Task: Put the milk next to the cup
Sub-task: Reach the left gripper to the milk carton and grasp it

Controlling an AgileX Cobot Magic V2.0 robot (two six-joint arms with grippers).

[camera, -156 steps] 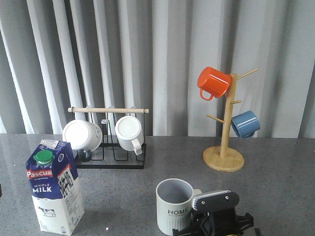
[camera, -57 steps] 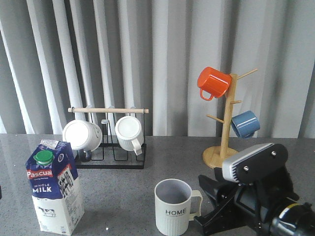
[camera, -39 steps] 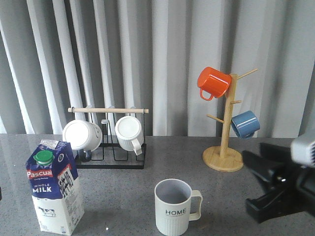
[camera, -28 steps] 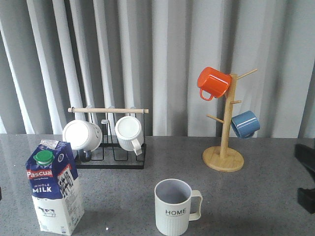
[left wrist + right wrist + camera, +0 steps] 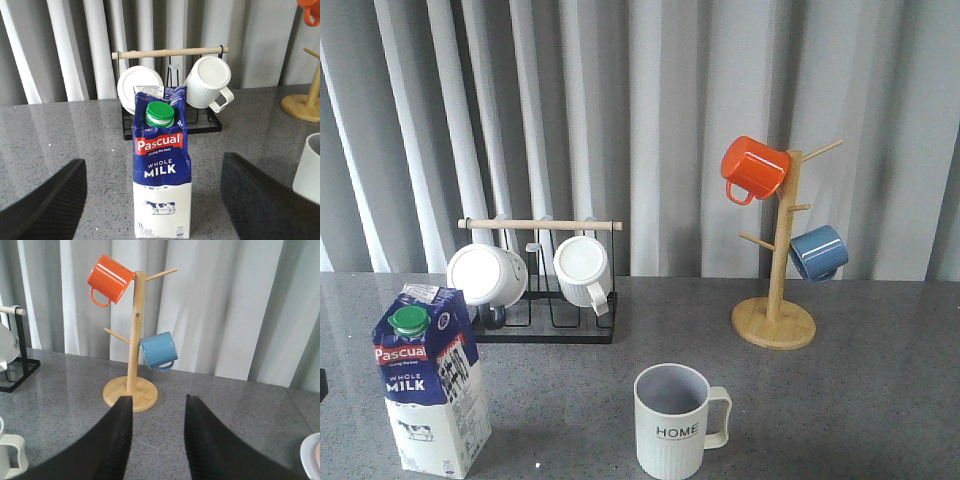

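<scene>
The milk (image 5: 430, 380), a tall blue-and-white carton with a green cap, stands upright at the near left of the tabletop. The cup (image 5: 675, 420), pale, ribbed, marked "HOME", stands upright well apart to its right, handle pointing right.

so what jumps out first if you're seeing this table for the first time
Probably the orange mug hanging high on the wooden mug tree at the back right, with a blue mug lower down. Next the blue-and-white milk standing upright at the front left, framed between the wide-open fingers of the left claw in the wrist view. The cup marked HOME sits front centre, well apart from the milk.
</scene>
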